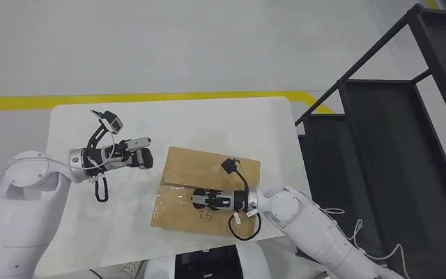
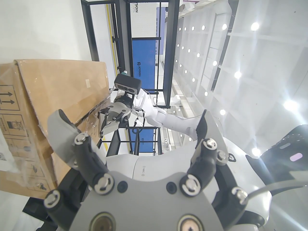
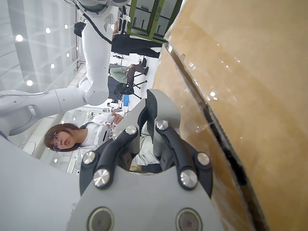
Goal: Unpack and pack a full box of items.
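**While the box (image 1: 209,174) (image 2: 60,85) sits closed, the right end effector (image 1: 196,200) (image 3: 150,102) lies over its lid**

Where the white tabletop (image 1: 174,118) carries it, the cardboard box rests with its flaps folded down, and clear tape (image 3: 211,94) glints along the seam between them. The right end effector lies low over the box's top, next to that seam. Its fingers are drawn narrow, almost pressed together, with nothing seen between them. The left end effector (image 1: 149,155) (image 2: 132,131) hangs just beside the box wall printed with arrows, spread wide and holding nothing. One of its fingers (image 2: 60,123) sits close to the box's edge, though contact cannot be judged.
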